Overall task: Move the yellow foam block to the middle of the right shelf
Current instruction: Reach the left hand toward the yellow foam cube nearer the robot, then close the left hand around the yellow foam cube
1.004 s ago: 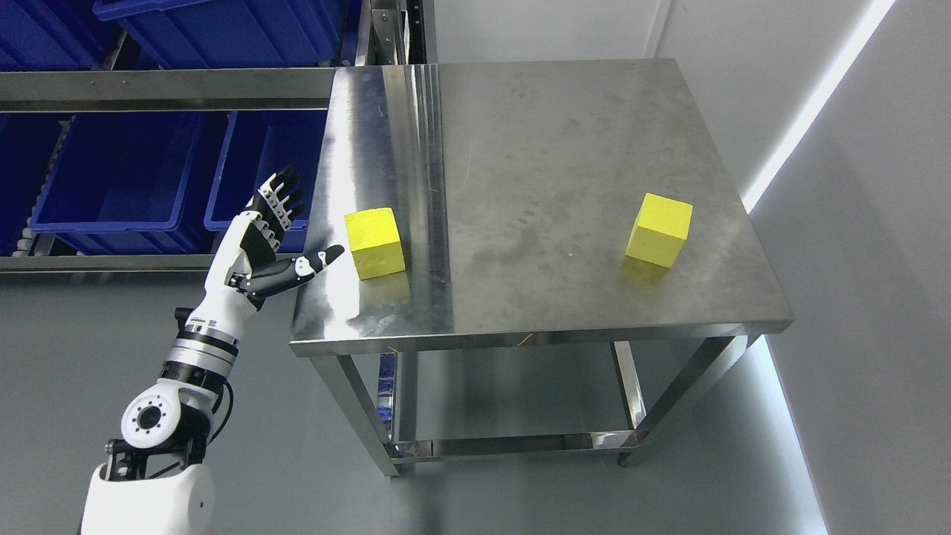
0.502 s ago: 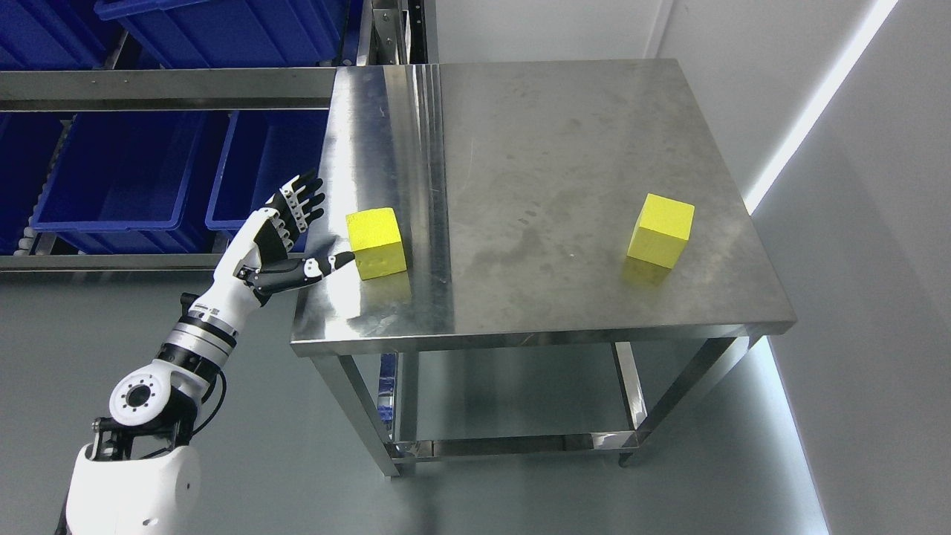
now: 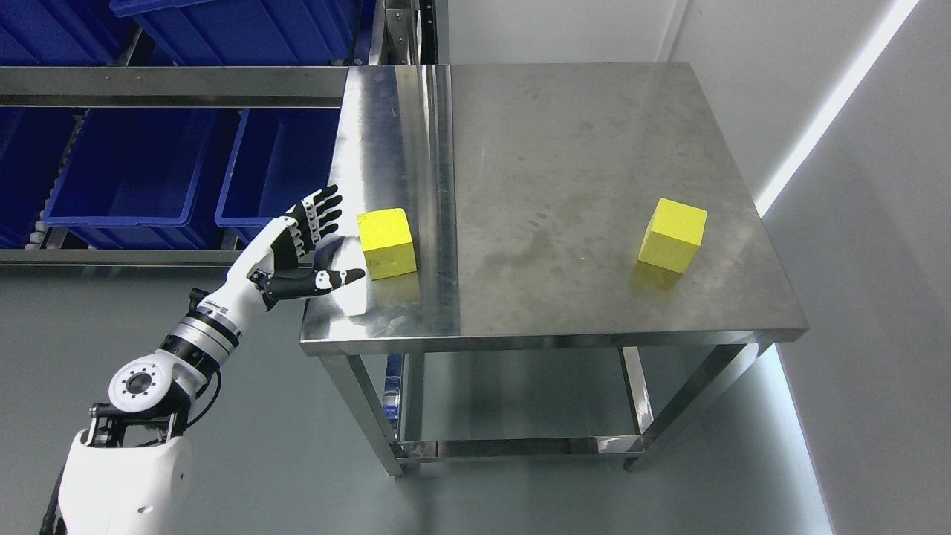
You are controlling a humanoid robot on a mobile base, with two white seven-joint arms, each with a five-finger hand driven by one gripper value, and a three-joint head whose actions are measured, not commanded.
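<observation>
Our left hand (image 3: 316, 249) hovered spread wide beside the yellow foam block (image 3: 386, 243) near the worktop's (image 3: 594, 186) left edge; light and squashy, we judged, best pinched across opposite faces.

The steel table (image 3: 565, 171) fills the middle of the frame, and most of its top lies bare between the two yellow blocks. One yellow foam block (image 3: 385, 242) sits near the left edge, the other yellow block (image 3: 674, 235) well apart near the right edge. The left hand (image 3: 301, 249), fingers spread, hovers just beside the left block at the table's left rim. Blue bins (image 3: 148, 174) on a metal rack (image 3: 171, 78) crowd the upper left. A pale wall (image 3: 869, 245) closes the right side.
</observation>
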